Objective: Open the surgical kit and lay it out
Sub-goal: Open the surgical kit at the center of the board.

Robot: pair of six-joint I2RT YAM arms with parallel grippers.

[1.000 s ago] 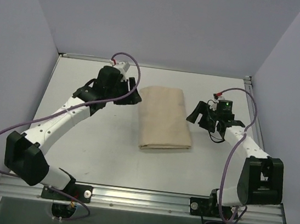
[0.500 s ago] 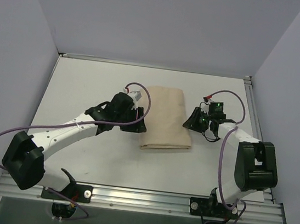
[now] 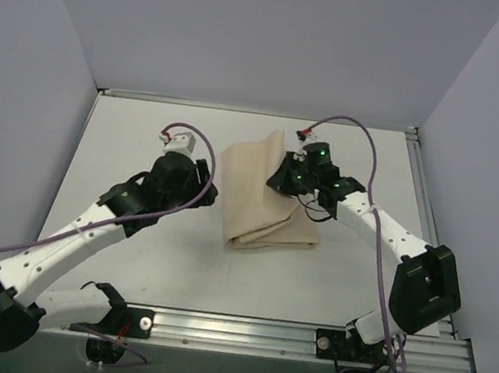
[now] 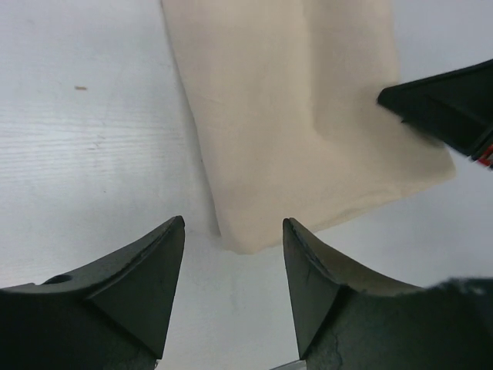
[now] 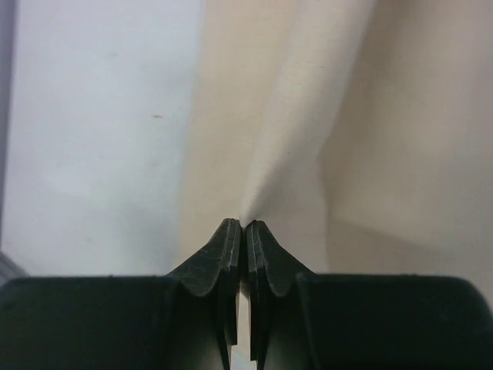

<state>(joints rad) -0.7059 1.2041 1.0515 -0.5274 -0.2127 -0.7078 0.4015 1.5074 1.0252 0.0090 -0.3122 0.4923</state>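
a: where does the cloth wrap lie?
b: about the middle of the table, folded into a long bundle that runs from 12 to 6 o'clock.
a: and the right gripper?
b: it sits over the wrap's 1 o'clock part, pinched tight on a ridge of the beige fabric. in the right wrist view its fingertips meet with cloth caught between them, and the fabric rises to them in a tented crease.
a: so that side isn't flat?
b: no. from above, the 3 o'clock edge is raised and leans toward 9 o'clock. the far end looks bunched, while the near end lies flat on the table.
a: what about the left gripper?
b: it's at 9 o'clock of the wrap, just beside the edge. its jaws stand apart and hold nothing.
a: is it touching the cloth?
b: not in the left wrist view. the wrap's near corner lies just ahead of the gap, apart from both fingers. a black tip of the other gripper shows at that view's 3 o'clock edge, over the cloth.
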